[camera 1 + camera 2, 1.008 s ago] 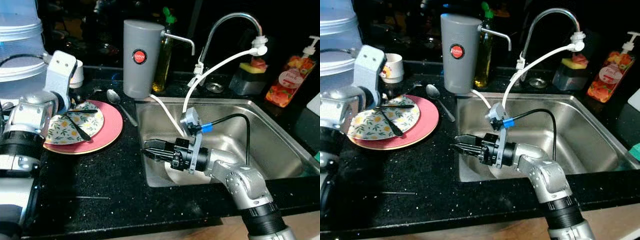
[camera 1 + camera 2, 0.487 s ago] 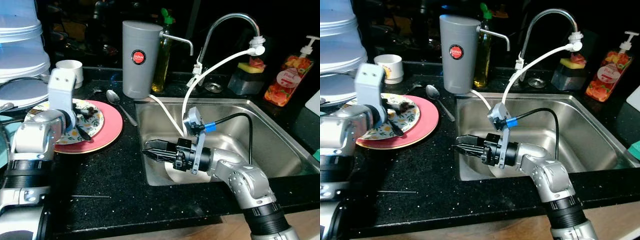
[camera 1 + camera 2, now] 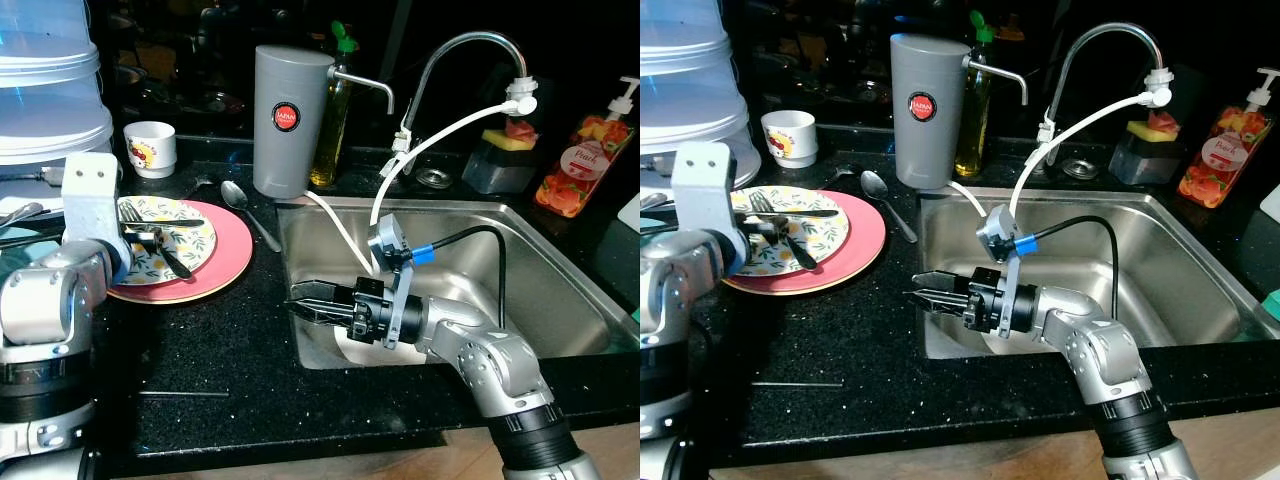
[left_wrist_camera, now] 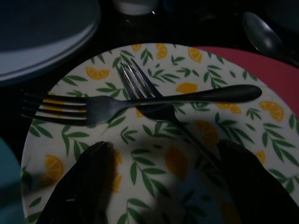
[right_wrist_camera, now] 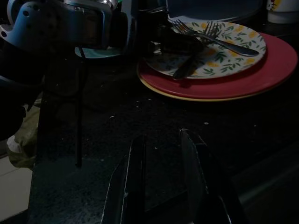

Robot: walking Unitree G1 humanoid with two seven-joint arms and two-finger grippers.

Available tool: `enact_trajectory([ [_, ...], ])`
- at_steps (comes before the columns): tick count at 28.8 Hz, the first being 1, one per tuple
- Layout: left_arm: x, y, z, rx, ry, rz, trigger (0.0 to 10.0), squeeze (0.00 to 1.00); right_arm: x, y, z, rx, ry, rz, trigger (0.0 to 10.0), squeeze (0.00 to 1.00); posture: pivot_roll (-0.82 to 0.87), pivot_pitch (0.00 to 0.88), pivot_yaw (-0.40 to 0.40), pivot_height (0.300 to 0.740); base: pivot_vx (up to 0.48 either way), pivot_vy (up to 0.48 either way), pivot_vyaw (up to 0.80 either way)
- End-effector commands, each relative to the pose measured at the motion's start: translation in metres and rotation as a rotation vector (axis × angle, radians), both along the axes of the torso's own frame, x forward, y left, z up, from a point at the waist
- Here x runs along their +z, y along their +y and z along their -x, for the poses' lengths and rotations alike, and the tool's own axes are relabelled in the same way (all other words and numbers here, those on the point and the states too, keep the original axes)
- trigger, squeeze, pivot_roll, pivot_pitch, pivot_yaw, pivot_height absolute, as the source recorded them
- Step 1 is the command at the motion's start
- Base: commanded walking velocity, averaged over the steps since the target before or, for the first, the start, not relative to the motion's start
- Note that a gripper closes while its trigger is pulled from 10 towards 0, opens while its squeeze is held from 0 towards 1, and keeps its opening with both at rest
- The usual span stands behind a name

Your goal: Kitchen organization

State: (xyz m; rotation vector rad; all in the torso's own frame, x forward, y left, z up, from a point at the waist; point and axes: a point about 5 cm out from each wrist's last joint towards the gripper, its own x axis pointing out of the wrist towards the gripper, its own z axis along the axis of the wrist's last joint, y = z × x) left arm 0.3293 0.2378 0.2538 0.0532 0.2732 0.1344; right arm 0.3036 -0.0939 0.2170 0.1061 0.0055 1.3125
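Countertop: black speckled stone (image 3: 230, 340), glossy, running across the front.
Sink: stainless basin (image 3: 560, 290) set in the counter at 3 o'clock.
Faucet: curved chrome spout (image 3: 470, 45) at 1 o'clock.
Backdrop: dark, details lost in shadow.
Light: bright on the counter, dim behind.

Black speckled countertop (image 3: 230, 340) running across the view, with a stainless sink (image 3: 540, 270) set into it at the right. Lying directly on the counter: a red plate (image 3: 225, 265) at the left, carrying a smaller lemon-patterned plate (image 4: 154, 154) with two crossed forks (image 4: 140, 100); a spoon (image 3: 245, 210) lying just beside the red plate's far edge; a small white cup (image 3: 151, 148) standing behind the plates; a grey cylindrical dispenser (image 3: 290, 120) standing upright at the sink's back corner; a thin dark stick (image 3: 185, 394) lying near the front edge.
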Motion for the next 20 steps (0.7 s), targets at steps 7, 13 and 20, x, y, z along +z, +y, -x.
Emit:
enact_trajectory([
  [7, 0.005, -0.011, -0.013, -0.038, -0.052, -0.034, 10.0, 1.0, 0.002, 0.0, 0.001, 0.004, 0.001, 0.0, 10.0, 0.0, 0.08, 0.019, -0.079, 0.74, 0.0, 0.0, 0.0],
  [13, 0.016, -0.01, -0.016, -0.014, -0.107, -0.055, 10.0, 1.0, 0.002, -0.001, 0.001, 0.006, 0.006, -0.009, 10.0, 0.0, 0.08, 0.026, -0.078, 0.74, 0.0, 0.0, 0.0],
  [20, -0.006, -0.012, -0.028, -0.032, -0.044, 0.118, 10.0, 1.0, 0.002, -0.002, 0.001, 0.006, 0.005, -0.015, 10.0, 0.0, 0.08, 0.038, -0.083, 0.74, 0.0, 0.0, 0.0],
])
